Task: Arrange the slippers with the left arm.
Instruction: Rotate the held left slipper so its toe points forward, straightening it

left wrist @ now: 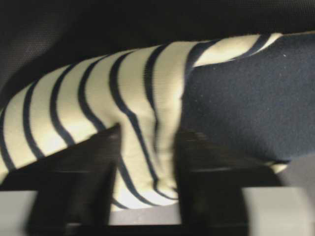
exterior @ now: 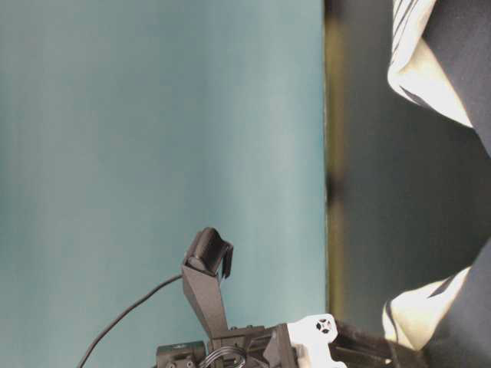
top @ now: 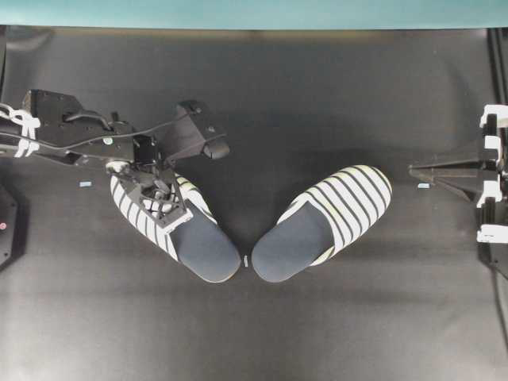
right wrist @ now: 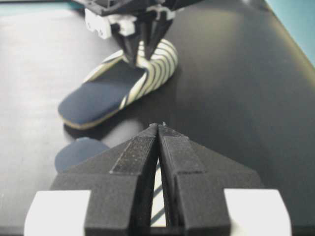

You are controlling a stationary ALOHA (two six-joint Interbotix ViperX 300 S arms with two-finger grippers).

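left arm (top: 71, 131) jaws seemingly pinch one slipper's (top: 176, 230) striped toe cover.

The slippers (top: 262, 230) have white toe covers with black stripes and dark navy insoles. The desk (top: 302, 95) is matte black, the wall (top: 254, 12) behind it teal. The left gripper (top: 159, 198) is black with a lattice pattern; the right gripper (top: 421, 169) is black with white fittings.

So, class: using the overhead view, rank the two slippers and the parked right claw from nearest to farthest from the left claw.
1. Left-side slipper, pinched at its striped toe cover by the left claw.
2. Other slipper, at centre-right.
3. Right claw, at the far right edge.
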